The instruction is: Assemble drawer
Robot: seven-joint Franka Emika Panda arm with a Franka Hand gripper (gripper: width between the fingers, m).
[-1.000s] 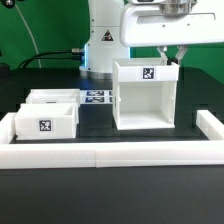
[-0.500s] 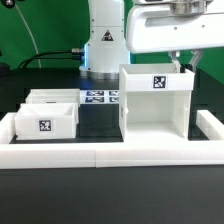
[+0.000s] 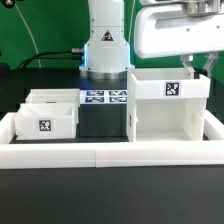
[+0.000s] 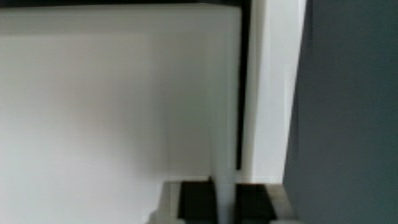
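The tall white box casing [image 3: 167,105] stands at the exterior view's right, its open front facing forward and a tag on its top band. My gripper [image 3: 190,62] comes down from above and is shut on the top edge of the casing's right wall. In the wrist view the two dark fingers [image 4: 196,203] pinch the thin white wall [image 4: 267,90], with my gripper [image 4: 233,200] closed around it. Two smaller white open-top trays sit at the left, one in front [image 3: 45,120] and one behind it [image 3: 50,98].
A low white border rail [image 3: 110,152] runs along the front and up both sides of the black table. The marker board [image 3: 105,97] lies flat in front of the arm's base [image 3: 105,50]. The casing stands close to the rail's right side.
The casing has moved toward the exterior view's right with my gripper holding its wall. The two trays have not moved.
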